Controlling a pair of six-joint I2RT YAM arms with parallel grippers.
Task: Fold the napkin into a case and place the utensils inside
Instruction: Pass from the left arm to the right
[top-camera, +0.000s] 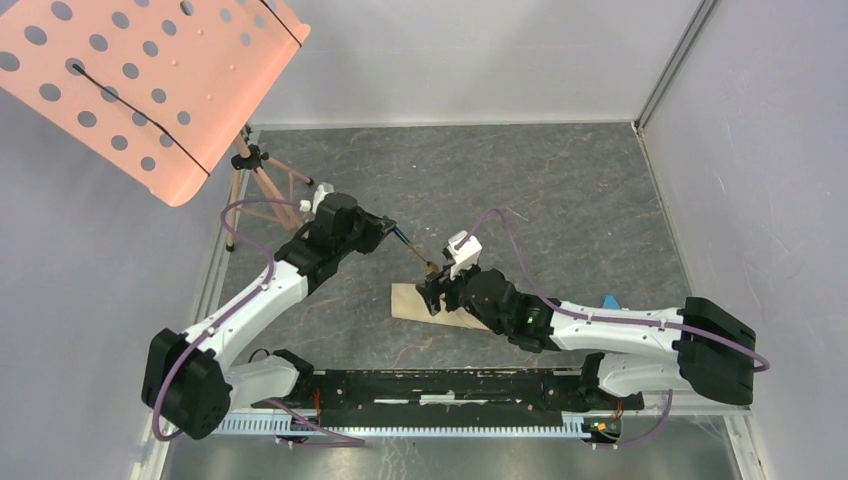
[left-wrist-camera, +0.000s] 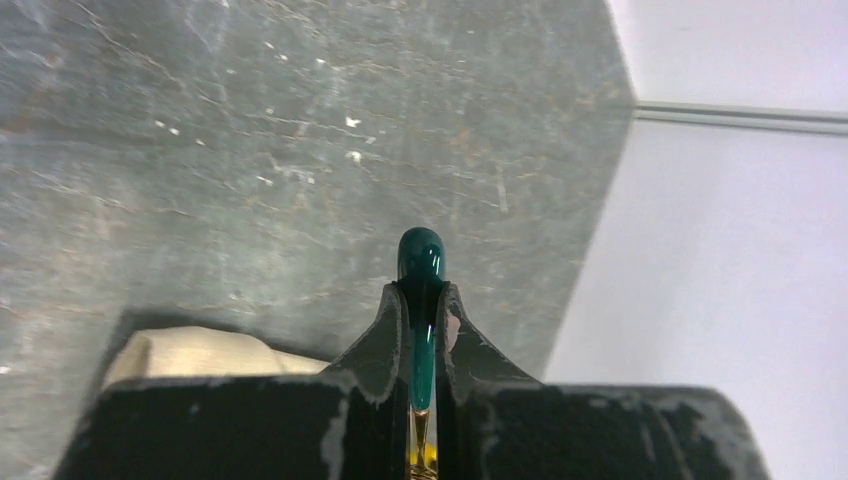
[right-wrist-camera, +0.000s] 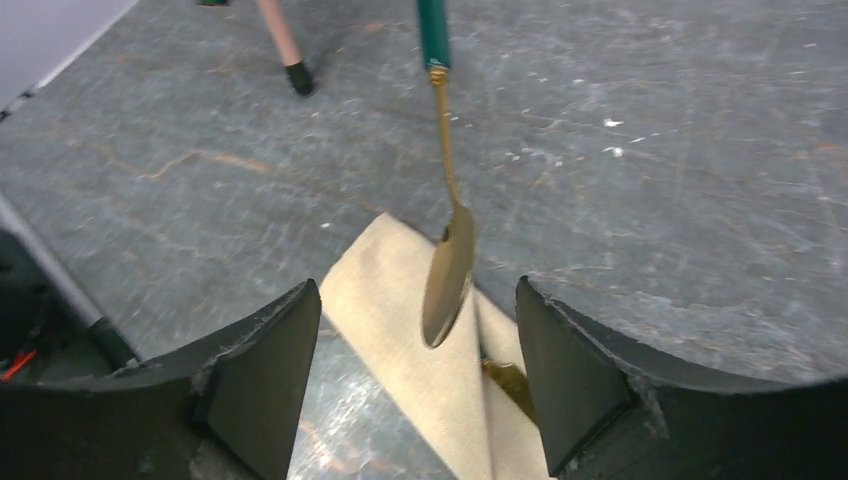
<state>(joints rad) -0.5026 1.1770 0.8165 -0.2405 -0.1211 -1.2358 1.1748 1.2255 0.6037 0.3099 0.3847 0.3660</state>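
My left gripper (top-camera: 390, 231) is shut on the teal handle of the gold spoon (top-camera: 418, 252) and holds it slanted above the table. In the left wrist view the handle (left-wrist-camera: 421, 258) sticks out between the closed fingers of the left gripper (left-wrist-camera: 421, 292). The beige napkin (top-camera: 408, 301) lies folded on the table. My right gripper (top-camera: 433, 290) hovers over it, open and empty. In the right wrist view the spoon bowl (right-wrist-camera: 448, 275) hangs well above the napkin (right-wrist-camera: 400, 300), between the right gripper's (right-wrist-camera: 415, 292) spread fingers. A gold piece (right-wrist-camera: 508, 378), apparently the knife, peeks from the napkin's fold.
An orange perforated panel (top-camera: 140, 85) on a tripod (top-camera: 262, 185) stands at the far left; one tripod foot (right-wrist-camera: 297, 75) shows in the right wrist view. A small blue object (top-camera: 610, 301) lies by the right arm. Grey walls enclose the table.
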